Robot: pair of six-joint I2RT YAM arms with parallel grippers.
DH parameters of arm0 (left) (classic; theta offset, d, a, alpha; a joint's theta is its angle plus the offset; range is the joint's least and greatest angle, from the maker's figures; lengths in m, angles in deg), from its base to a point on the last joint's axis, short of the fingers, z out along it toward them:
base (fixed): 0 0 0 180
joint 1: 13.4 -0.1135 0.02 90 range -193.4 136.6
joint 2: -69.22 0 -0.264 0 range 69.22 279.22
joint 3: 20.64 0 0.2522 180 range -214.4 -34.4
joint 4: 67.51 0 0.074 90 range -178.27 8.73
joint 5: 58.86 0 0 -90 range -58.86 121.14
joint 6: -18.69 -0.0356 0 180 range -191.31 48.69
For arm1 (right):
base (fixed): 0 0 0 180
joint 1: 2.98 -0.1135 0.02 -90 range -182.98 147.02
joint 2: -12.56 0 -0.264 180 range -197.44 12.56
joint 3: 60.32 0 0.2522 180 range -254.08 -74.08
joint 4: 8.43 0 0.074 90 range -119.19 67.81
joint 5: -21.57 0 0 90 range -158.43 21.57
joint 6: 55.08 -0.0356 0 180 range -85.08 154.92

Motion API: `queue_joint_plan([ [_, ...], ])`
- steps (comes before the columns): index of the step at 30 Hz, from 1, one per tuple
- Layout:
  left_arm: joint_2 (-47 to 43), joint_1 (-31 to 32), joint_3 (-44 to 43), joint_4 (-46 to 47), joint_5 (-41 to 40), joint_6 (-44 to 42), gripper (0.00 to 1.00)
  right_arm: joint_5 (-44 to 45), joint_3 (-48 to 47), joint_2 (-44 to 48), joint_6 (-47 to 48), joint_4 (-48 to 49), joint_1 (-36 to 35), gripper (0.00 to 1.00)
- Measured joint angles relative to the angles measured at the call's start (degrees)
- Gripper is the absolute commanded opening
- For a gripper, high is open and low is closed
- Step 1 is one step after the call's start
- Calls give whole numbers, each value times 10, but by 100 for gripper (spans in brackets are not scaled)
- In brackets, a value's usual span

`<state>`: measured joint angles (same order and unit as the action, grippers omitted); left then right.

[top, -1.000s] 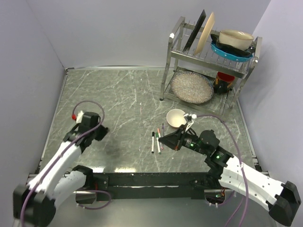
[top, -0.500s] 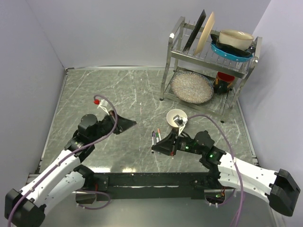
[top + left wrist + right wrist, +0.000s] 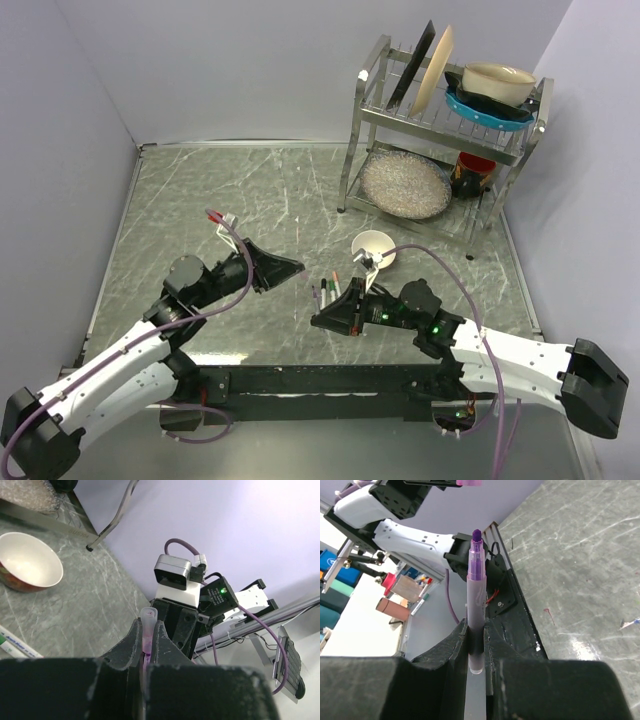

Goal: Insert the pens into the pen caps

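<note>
Desk (image 3: 220, 190): one grey-green marbled slab with a glossy finish, walls on three sides.

Left gripper (image 3: 296, 268): over the middle of the desk, pointing right. In my left wrist view its black fingers (image 3: 131, 642) are pressed together on one pinkish translucent plastic cap (image 3: 149, 616), a short tube with its mouth outward. That is the only cap I count; any others are too small for me to pick out.

Loose pens (image 3: 322, 294): I count three slim white-barrelled markers lying side by side on the desk toward its near edge, just beside the right gripper's tip. Their ends are coloured black, green and orange.

Right gripper (image 3: 318, 320): right of centre by the near edge, pointing left at the other gripper. Its jaws are narrowed to a slim gap and clamp one thin purple translucent pen (image 3: 476, 575), a round barrel with a darker pointed nib, uncapped. The nib and the cap mouth face each other and are apart.

Bowl (image 3: 372, 234): one, round, glossy white inside, just beyond the right gripper.

Dish rack (image 3: 365, 110): one, shiny metal wire, two tiers, at the far right corner. It holds two upright plates, stacked bowls and a glittery round dish.
</note>
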<state>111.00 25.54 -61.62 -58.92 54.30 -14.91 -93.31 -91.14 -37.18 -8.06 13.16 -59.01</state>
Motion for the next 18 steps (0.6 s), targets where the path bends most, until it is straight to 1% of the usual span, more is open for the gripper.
queue_joint_plan([
  [7, 5, 14, 0, 23, -6, 0, 1, 5, 0, -7, 0, 11, -9, 0],
  [18, 21, 40, 0, 31, -21, 0, 1, 17, -1, -7, 0, 12, -11, 0],
])
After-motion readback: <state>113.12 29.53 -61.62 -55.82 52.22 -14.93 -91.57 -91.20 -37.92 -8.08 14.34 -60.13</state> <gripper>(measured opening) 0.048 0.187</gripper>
